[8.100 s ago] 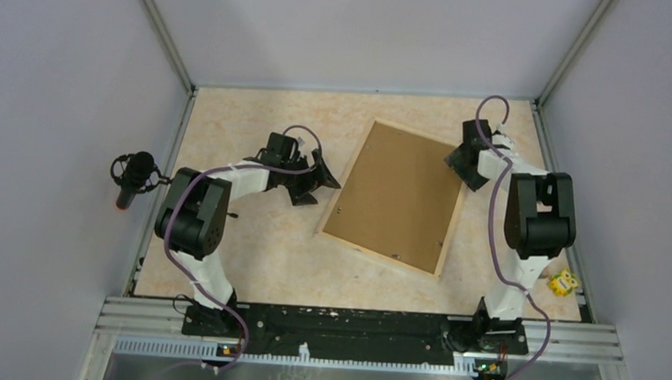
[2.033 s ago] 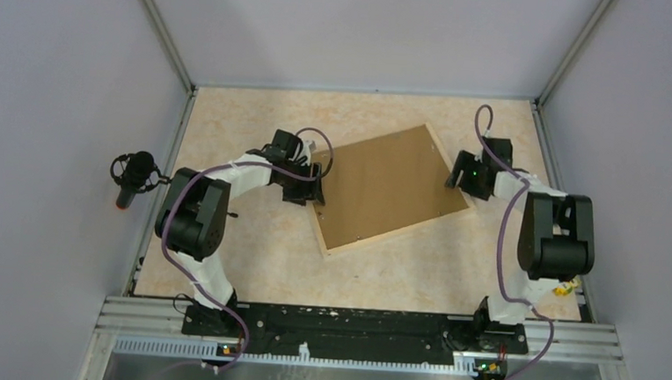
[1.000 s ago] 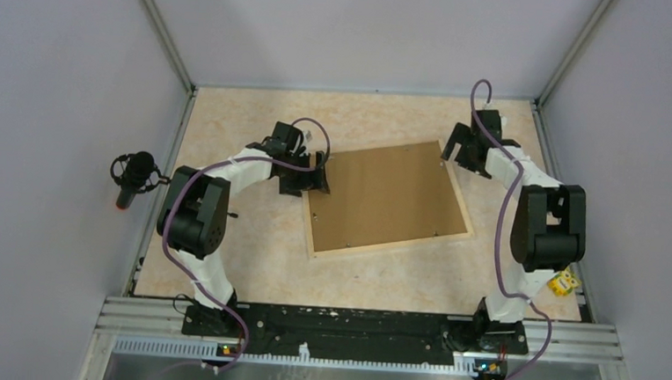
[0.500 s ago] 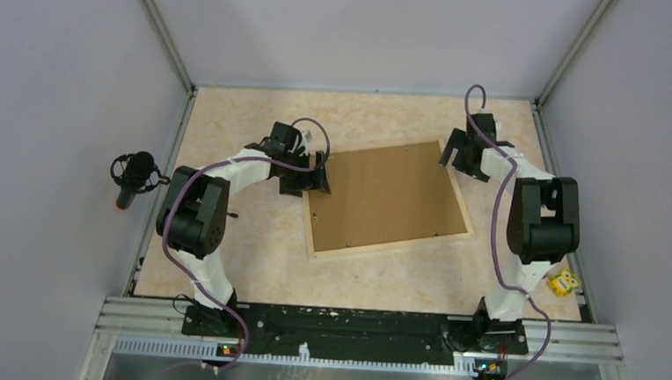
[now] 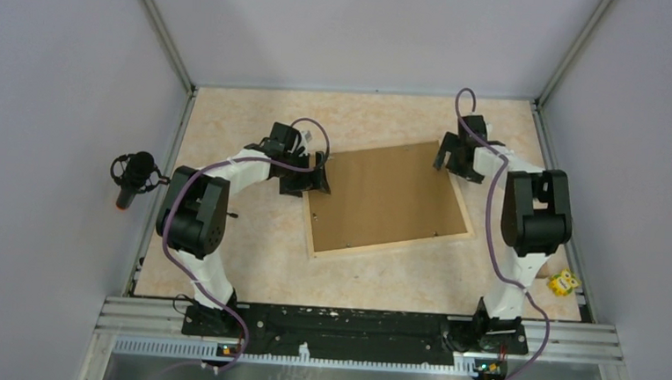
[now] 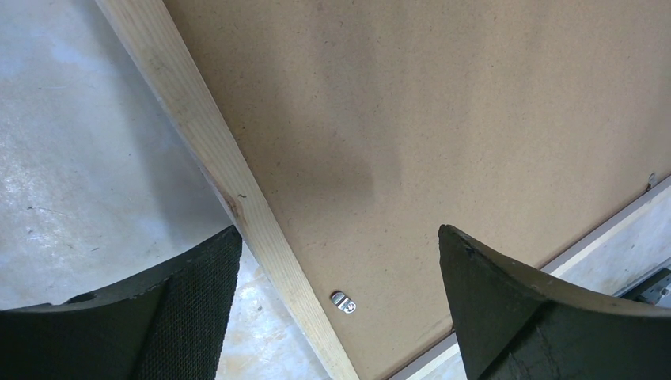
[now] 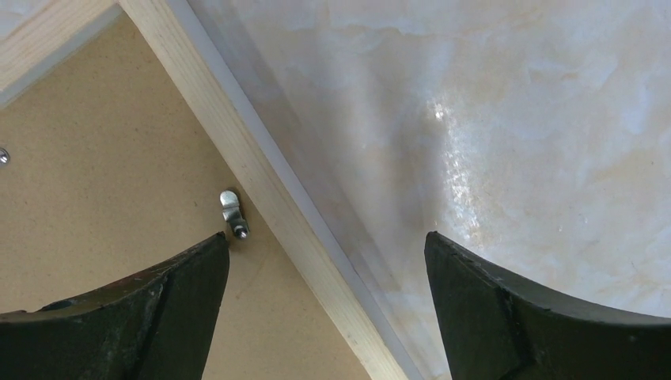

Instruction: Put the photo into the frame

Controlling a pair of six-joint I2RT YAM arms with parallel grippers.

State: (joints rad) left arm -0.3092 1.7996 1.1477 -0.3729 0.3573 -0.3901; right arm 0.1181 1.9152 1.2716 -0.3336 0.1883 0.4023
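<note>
The frame lies face down in mid-table, its pale wooden strips round a brown backing board. The photo is hidden. My left gripper hovers open at the frame's far left corner. In the left wrist view its jaws stand either side of the wooden strip, near a small metal clip, holding nothing. My right gripper hangs open at the far right corner. Its jaws likewise stand either side of the frame's strip beside another clip.
A small yellow object lies at the table's near right edge. A black microphone hangs against the left wall. Grey enclosure walls bound the marbled table on three sides.
The right gripper has shifted slightly left onto the frame's far right corner. The frame and the left arm have stayed still over the last second, after the frame's earlier turn.
</note>
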